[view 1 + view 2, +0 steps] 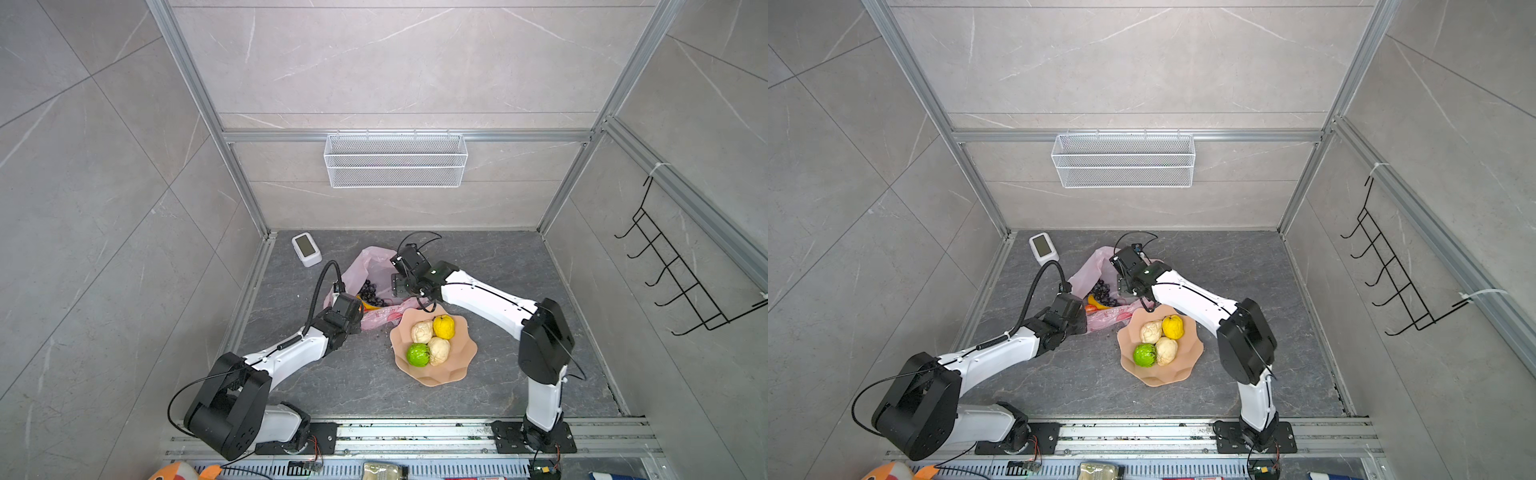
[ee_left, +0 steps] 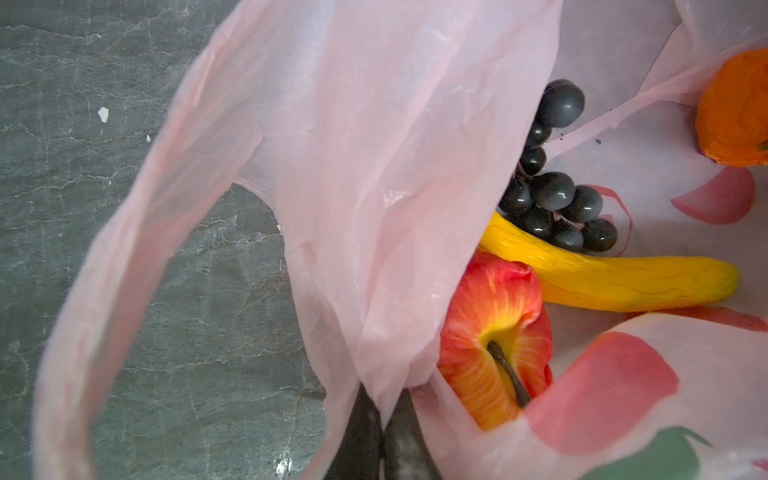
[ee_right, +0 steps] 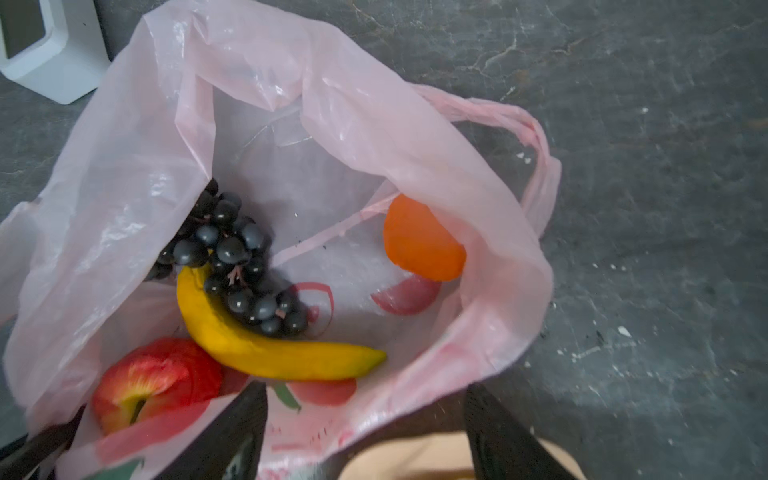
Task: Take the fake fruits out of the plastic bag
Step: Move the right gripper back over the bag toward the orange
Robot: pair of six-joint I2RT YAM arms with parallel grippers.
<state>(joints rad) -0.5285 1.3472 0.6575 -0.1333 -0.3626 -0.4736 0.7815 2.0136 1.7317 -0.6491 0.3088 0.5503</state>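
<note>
Clamping thin translucent pink plastic bag [image 2: 353, 166] rim with my left gripper [image 2: 382, 436], right gripper [image 3: 363, 390] jaws apart above; feared loose film snagging on entry.

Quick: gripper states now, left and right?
Left gripper: shut on the plastic bag.
Right gripper: open, holding nothing.

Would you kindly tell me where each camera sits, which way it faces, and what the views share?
Top views: high above the arm bases, facing down; left arm, right arm, plastic bag, plate.
Left wrist: on the left arm, facing into the bag; left gripper shut on its edge.
Right wrist: above the bag's mouth, facing down; right gripper open.
Shared: both wrist views show banana, grapes, apple, orange.
</note>
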